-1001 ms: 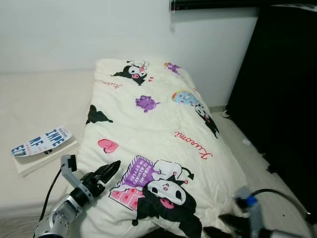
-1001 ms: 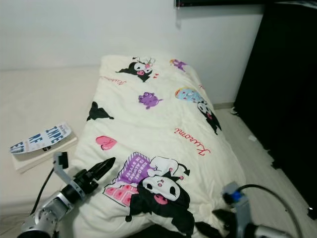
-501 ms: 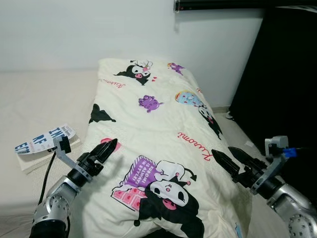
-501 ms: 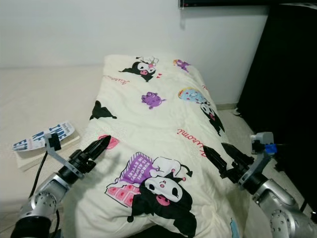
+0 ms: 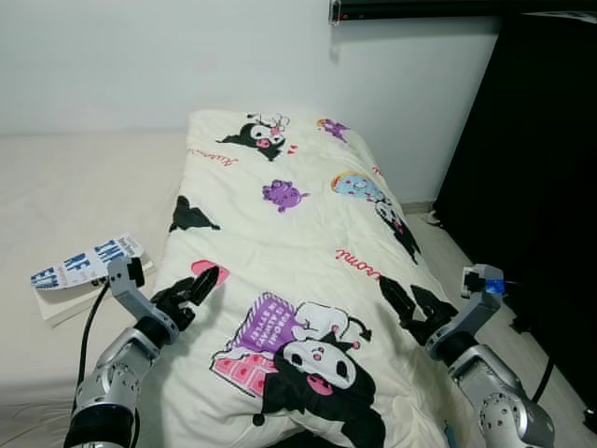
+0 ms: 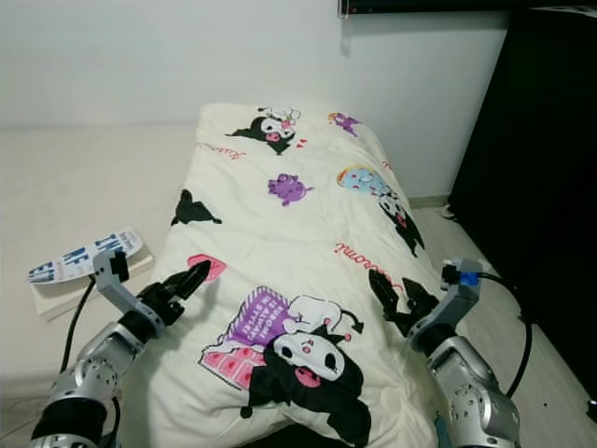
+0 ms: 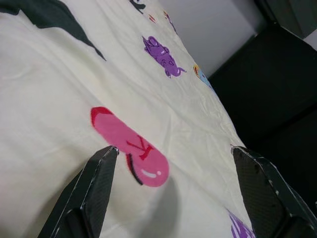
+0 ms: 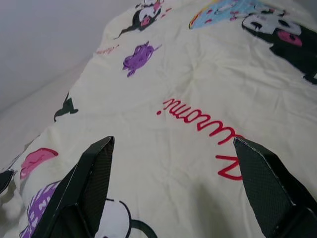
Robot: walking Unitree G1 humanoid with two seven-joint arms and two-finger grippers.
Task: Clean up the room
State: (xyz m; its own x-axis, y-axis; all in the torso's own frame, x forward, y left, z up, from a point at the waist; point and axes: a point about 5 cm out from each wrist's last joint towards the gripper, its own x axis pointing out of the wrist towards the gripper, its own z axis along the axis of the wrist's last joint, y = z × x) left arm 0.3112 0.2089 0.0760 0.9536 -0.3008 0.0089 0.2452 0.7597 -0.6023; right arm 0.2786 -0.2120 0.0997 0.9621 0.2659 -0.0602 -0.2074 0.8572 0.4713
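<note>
- left gripper [image 5: 198, 287] low over the near left side of the blanket [image 5: 298, 233]; fingers spread wide in the left wrist view, pink heart print [image 7: 130, 147] between them; nothing pinched; can't tell if the tips touch the fabric
- right gripper [image 5: 410, 306] over the near right side of the blanket, just inside its right edge; fingers spread too, red script print [image 8: 200, 121] ahead in the right wrist view; holding nothing
- my read: both arms set symmetric on either side of the near end to grab the blanket two-handed; open jaws suggest a pre-grasp pose, not a hold
- blanket is the task thing by my guess; cream with cartoon prints, lying lengthwise on the mattress [image 5: 65, 187], near end toward the robot, far end close to the wall [image 5: 187, 56]; already fairly flat, some wrinkles mid-length
- book [image 5: 84, 275] on the mattress left of the blanket, just beside the left arm; apart from the blanket; likely another item to tidy; could get knocked if the left elbow swings out
- right side: strip of floor [image 5: 471, 257] with small scraps, then a dark wardrobe [image 5: 532, 159]; tight space for the right arm; its cable hangs on that side, snag risk
- far end: white wall, dark rail at top right; nothing in the way there
</note>
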